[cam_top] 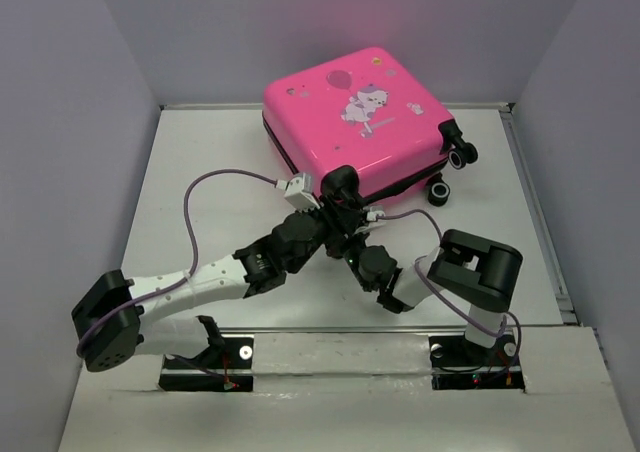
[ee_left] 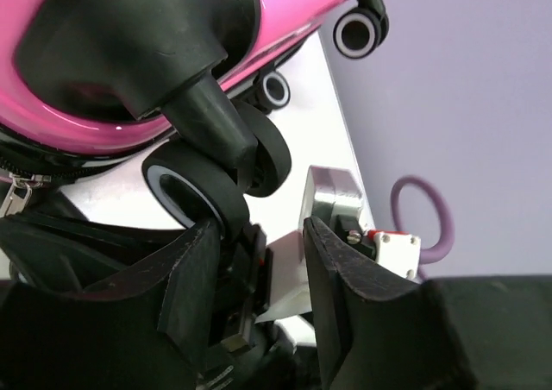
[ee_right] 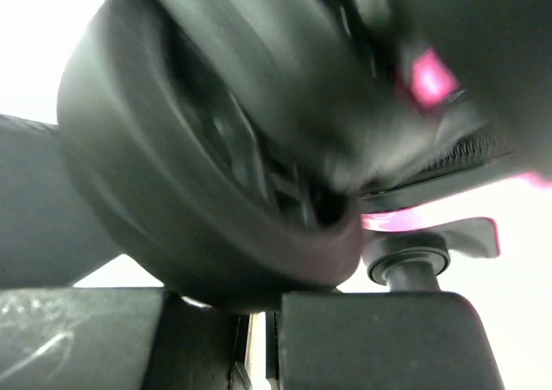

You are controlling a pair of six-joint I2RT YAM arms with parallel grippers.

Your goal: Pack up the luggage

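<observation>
While the suitcase (cam_top: 350,122) lay closed at the far middle of the surface (cam_top: 200,162), both arms crowded its near wheel (ee_left: 216,179) — likely shifting it. The left gripper (ee_left: 259,235) held its jaws apart beside the wheel; the right gripper (ee_right: 263,317) was shut. Next: a firm, centred grip.

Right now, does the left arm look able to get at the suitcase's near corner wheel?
Probably yes. The left end effector is open, and the black caster wheel of the pink suitcase sits just past its fingertips, nothing between. The right arm crowds that corner, though.
</observation>
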